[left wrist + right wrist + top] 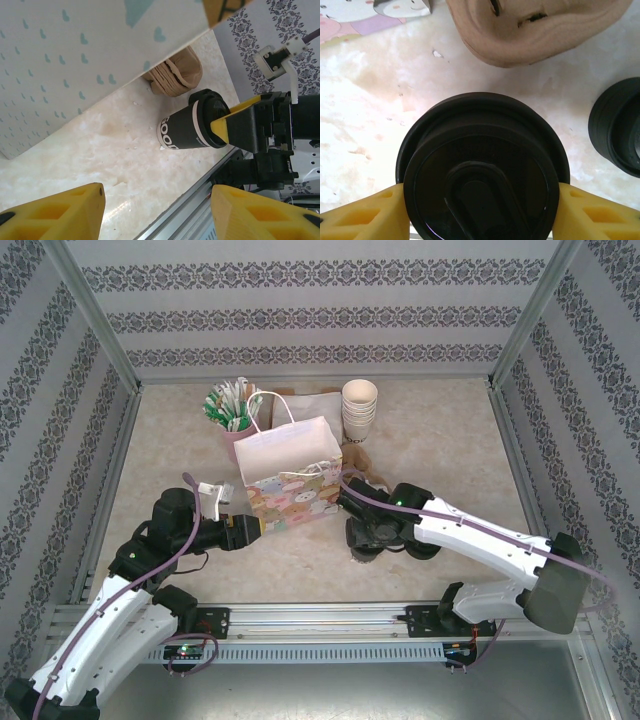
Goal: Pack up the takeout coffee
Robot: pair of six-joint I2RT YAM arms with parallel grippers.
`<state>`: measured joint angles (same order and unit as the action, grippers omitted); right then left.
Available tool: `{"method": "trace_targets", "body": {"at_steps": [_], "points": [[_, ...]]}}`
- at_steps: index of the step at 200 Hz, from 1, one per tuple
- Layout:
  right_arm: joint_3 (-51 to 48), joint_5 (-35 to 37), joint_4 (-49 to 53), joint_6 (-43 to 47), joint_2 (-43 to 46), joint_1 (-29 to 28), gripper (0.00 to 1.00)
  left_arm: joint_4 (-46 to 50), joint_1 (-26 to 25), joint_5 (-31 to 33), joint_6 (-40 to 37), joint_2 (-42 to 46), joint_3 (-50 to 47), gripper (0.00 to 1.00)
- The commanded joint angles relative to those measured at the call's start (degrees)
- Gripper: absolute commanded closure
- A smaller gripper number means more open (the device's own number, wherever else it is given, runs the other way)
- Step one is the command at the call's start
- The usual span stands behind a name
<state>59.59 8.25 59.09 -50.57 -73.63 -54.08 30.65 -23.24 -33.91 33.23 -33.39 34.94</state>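
Observation:
The takeout coffee (480, 170) fills the right wrist view from above with its round black lid. My right gripper (481, 212) is open, one yellow finger (375, 212) to each side of the lid. From the left wrist view the cup (182, 131) has a black body with white lettering and sits low by the table, near the front rail. It stands just right of the patterned paper bag (290, 475), under my right gripper (365, 537). My left gripper (252, 530) is at the bag's lower left corner; its fingers (60, 212) stand apart and empty.
A brown pulp carrier (540, 30) lies beyond the cup, beside the bag. A spare black lid (620, 132) rests to the cup's right. Behind the bag are stacked cream paper cups (359, 410), a pink holder of green-and-white sticks (230, 410) and a cardboard box (305, 405).

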Motion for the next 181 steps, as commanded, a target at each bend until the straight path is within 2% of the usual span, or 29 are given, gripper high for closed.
{"method": "trace_targets", "body": {"at_steps": [1,52,181], "points": [[-1.50,-1.60,5.25,0.70,0.06,0.38,0.35,0.20,-0.74,0.55,-0.80,0.60,-0.18,0.41],[-2.24,-1.78,4.99,0.21,2.12,0.38,0.31,0.19,-0.70,0.70,-0.77,0.74,-0.13,0.41],[2.17,-1.10,5.08,4.65,4.01,0.40,0.10,0.27,-0.75,1.17,-0.82,0.52,-0.15,0.41]]}}
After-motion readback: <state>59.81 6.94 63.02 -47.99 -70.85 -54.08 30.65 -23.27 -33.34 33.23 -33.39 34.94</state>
